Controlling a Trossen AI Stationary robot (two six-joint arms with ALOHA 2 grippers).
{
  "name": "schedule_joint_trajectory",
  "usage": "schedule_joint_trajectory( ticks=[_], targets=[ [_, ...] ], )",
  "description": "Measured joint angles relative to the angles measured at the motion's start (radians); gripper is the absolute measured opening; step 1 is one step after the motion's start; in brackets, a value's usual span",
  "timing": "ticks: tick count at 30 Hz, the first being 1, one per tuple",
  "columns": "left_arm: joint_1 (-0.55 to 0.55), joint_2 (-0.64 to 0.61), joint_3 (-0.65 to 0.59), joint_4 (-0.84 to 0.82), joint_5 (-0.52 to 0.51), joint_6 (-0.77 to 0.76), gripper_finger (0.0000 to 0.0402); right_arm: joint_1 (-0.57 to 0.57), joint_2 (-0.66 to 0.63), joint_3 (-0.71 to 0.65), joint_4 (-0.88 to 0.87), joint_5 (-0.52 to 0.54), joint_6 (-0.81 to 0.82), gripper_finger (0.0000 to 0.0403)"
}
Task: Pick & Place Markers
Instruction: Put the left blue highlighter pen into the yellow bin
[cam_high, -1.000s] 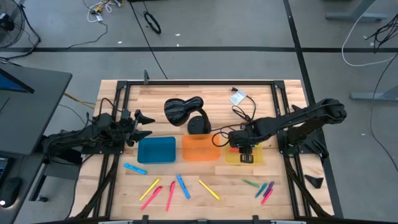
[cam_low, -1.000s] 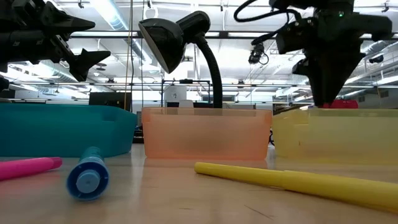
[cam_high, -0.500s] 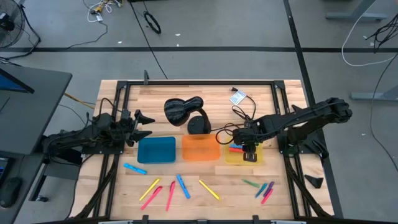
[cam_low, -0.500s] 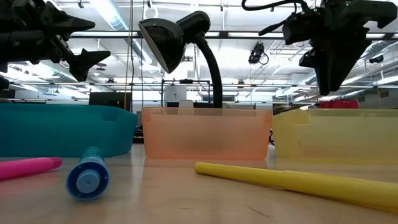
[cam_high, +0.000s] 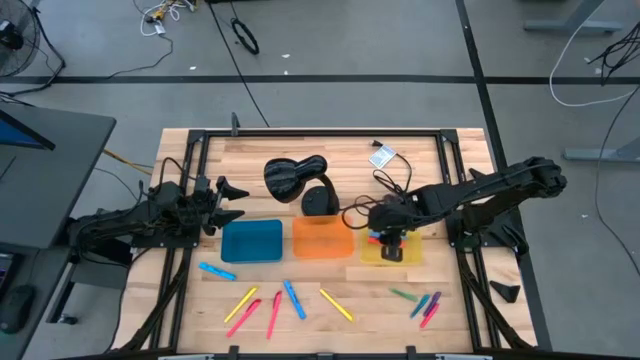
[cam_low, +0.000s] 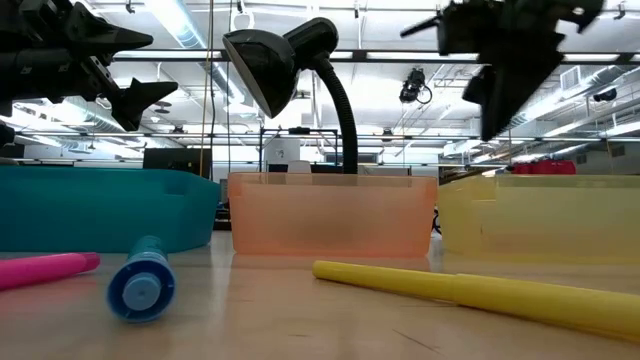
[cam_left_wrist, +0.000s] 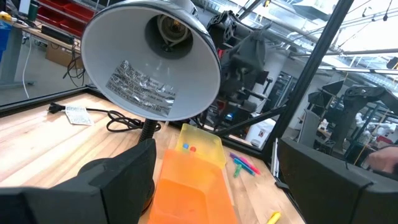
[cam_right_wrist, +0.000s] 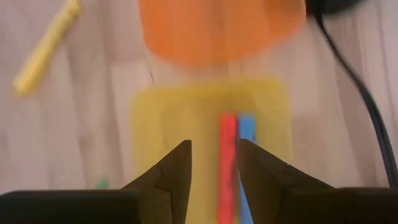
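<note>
My right gripper (cam_high: 389, 243) hangs open and empty above the yellow tray (cam_high: 405, 252); it also shows in the low view (cam_low: 488, 128). A red marker (cam_right_wrist: 227, 163) and a blue marker (cam_right_wrist: 247, 134) lie side by side on the tray's floor, below the fingers. Several markers lie flat on the table near its front edge: blue (cam_high: 216, 271), yellow (cam_high: 240, 305), pink (cam_high: 274, 312), blue (cam_high: 294, 299), yellow (cam_high: 336, 305), green (cam_high: 403, 295) and a small cluster (cam_high: 427, 307). My left gripper (cam_high: 232, 200) waits open at the table's left.
A blue tray (cam_high: 251, 241) and an orange tray (cam_high: 322, 238) stand in a row left of the yellow one. A black desk lamp (cam_high: 295, 178) stands behind them, with a black cable (cam_high: 385, 180) running to the far right. Bare wood lies between the trays and the loose markers.
My right gripper has risen from just over the yellow tray and shifted a little toward the table's left. The red and blue markers stay lying in the tray.
</note>
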Motion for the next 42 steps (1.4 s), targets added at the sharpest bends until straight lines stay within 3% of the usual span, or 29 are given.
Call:
schedule_joint_trajectory(
  ticks=[7,17,22,31,42],
  targets=[
    [0.0,0.0,0.0,0.0,0.0,0.0,0.0342,0.036,0.0,0.0,0.27,0.034,0.039,0.013],
    [0.0,0.0,0.0,0.0,0.0,0.0,0.0342,0.211,0.011,0.0,0.687,0.351,0.054,0.013],
    [0.0,0.0,0.0,0.006,-0.008,0.0,0.0342,0.282,0.047,0.0,0.877,0.455,0.021,0.013],
    [0.0,0.0,0.0,0.006,-0.008,0.0,0.0342,0.307,0.174,0.0,1.202,0.473,-0.067,0.013],
    [0.0,0.0,0.0,0.007,-0.008,-0.028,0.0342,0.276,0.291,0.0,1.36,0.483,-0.123,0.013]
  ],
)
